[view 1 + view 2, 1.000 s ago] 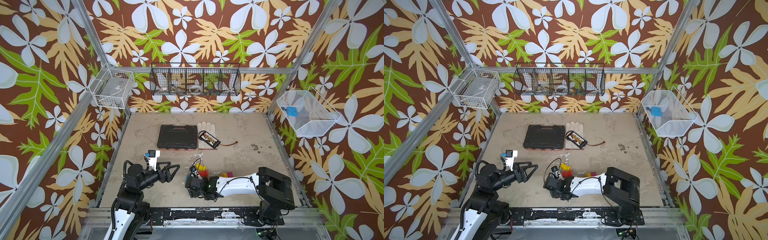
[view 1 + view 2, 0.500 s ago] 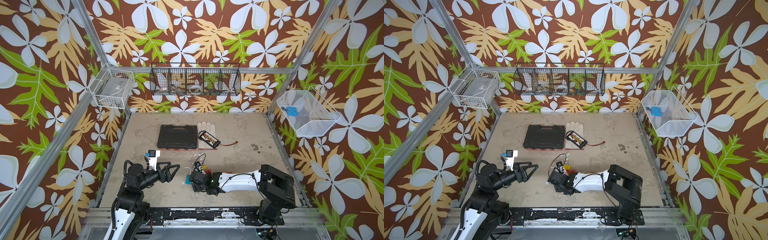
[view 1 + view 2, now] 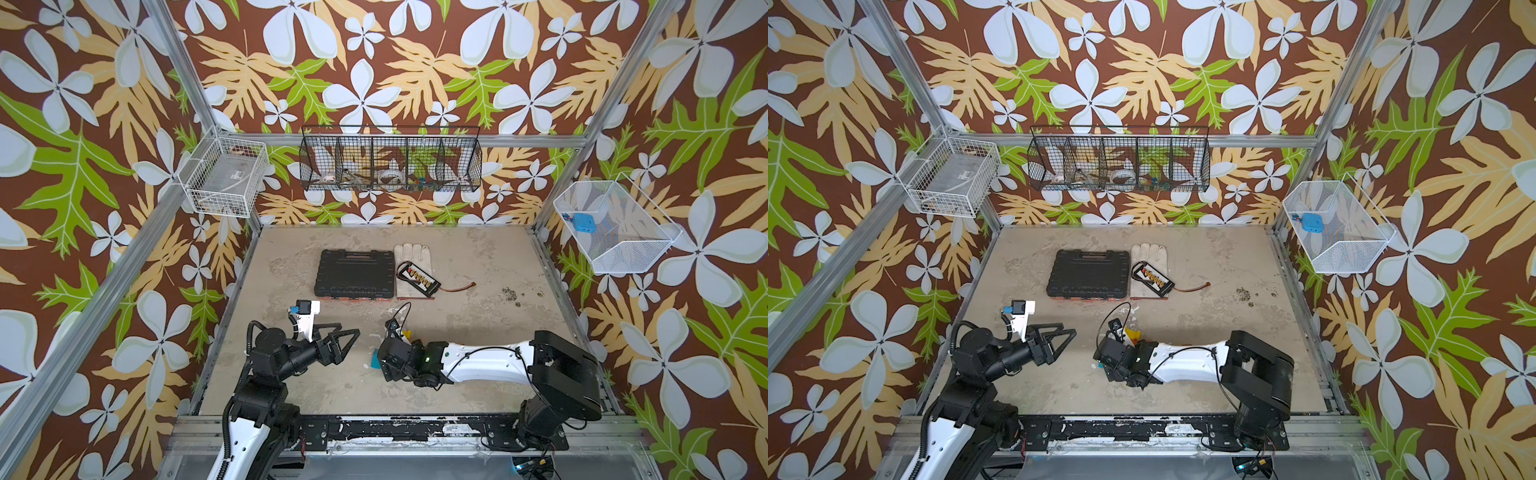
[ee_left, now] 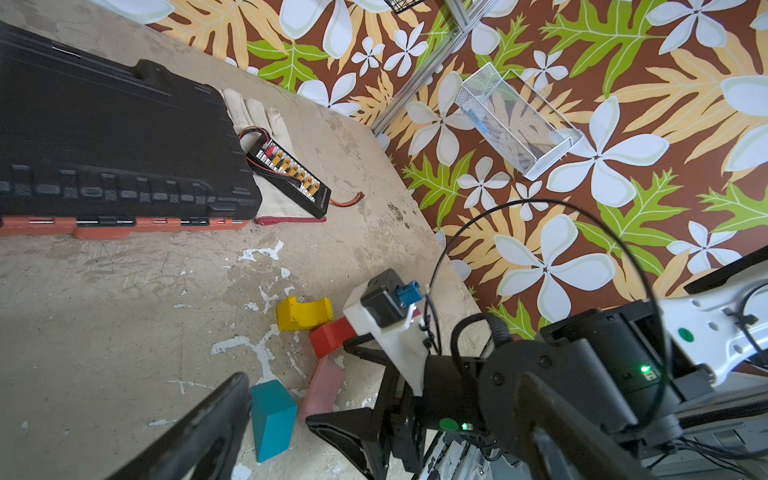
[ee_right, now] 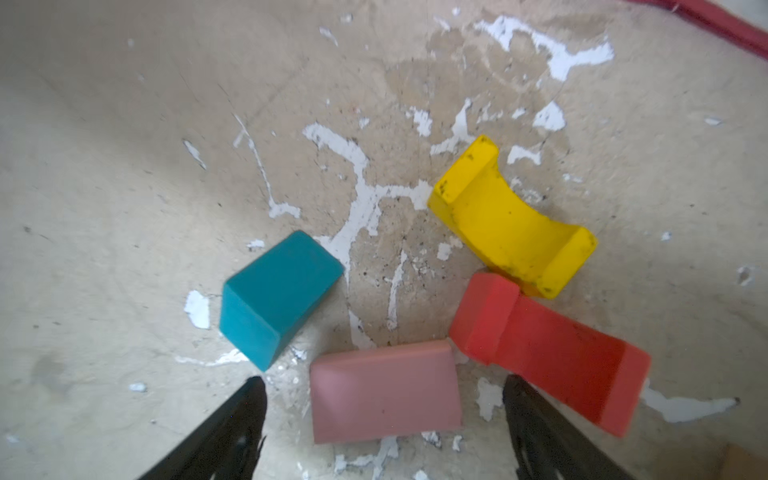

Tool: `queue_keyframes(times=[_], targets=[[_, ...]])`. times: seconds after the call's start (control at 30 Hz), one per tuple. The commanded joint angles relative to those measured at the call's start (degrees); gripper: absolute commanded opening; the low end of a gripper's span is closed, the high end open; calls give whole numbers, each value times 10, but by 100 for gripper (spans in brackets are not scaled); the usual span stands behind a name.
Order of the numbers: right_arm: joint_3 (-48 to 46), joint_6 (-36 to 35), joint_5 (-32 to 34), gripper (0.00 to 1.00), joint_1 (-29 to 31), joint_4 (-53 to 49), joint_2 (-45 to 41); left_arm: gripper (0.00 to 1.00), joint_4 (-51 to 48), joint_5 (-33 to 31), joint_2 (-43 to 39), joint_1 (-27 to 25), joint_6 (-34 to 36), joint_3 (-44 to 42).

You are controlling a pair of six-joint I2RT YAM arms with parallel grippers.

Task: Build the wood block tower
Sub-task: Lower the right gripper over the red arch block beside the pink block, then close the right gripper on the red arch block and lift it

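You see the left claw [image 3: 1064,341] spread wide above the desk [image 3: 1204,266] — your right arm [image 3: 1183,361] lies low beside a yellow block [image 3: 1133,334].

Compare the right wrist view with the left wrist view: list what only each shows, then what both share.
Only right wrist: the right gripper's open jaws standing clear either side of the pink rectangular wood block.
Only left wrist: the big black plastic case, the white work glove under a black connector board, the white wire basket on the wall.
Both: that pink block, the teal wood block, red wood arch and yellow wood arch, lying loose and unstacked on the table.
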Motion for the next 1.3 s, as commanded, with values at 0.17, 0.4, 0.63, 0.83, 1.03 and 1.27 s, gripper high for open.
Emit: queue_keyframes(times=[0.17, 0.4, 0.63, 0.83, 1.03, 1.27], targets=[[-38, 16, 19, 78, -62, -17, -55, 100, 16, 3, -4, 0, 0, -1], [-49, 21, 15, 59, -94, -20, -47, 100, 16, 4, -5, 1, 0, -1], [-54, 22, 4, 45, -110, -11, -26, 100, 16, 5, -3, 1, 0, -1], [-48, 22, -1, 36, -111, -8, -10, 100, 16, 6, 3, 1, 1, -1], [-47, 23, -6, 24, -111, -9, -12, 100, 17, 4, -3, 1, -1, -2], [-51, 24, -4, 13, -111, -12, -26, 100, 17, 5, -5, 1, 0, -2]])
